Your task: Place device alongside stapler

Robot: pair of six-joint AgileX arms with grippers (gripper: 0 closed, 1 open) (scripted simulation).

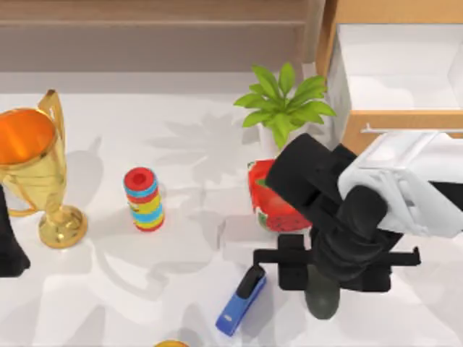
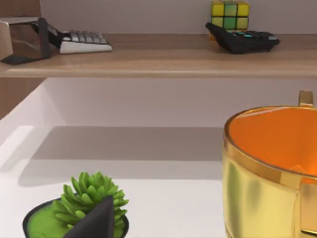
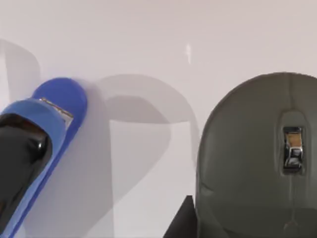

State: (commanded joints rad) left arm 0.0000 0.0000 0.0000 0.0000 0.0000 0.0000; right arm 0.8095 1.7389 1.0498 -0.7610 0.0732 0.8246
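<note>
Standing parked at the far-left edge, my left gripper (image 1: 11, 246) does nothing; whether its fingers are apart I cannot tell. One stapler (image 1: 241, 300) lies near the front, centre. Just right of it, apart, one device (image 1: 323, 295) is under my right gripper (image 1: 323, 278), apparently clamped in it, though lowered to the table or hanging just above I cannot tell. Placement looks nearly done; release and retreat remain.

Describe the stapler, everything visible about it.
The stapler is small and elongated, with a glossy blue body, a black top piece and a thin metal strip near its rounded nose, seen in the right wrist view. It lies flat and diagonal on the white table, left of the device, apart from it.
</note>
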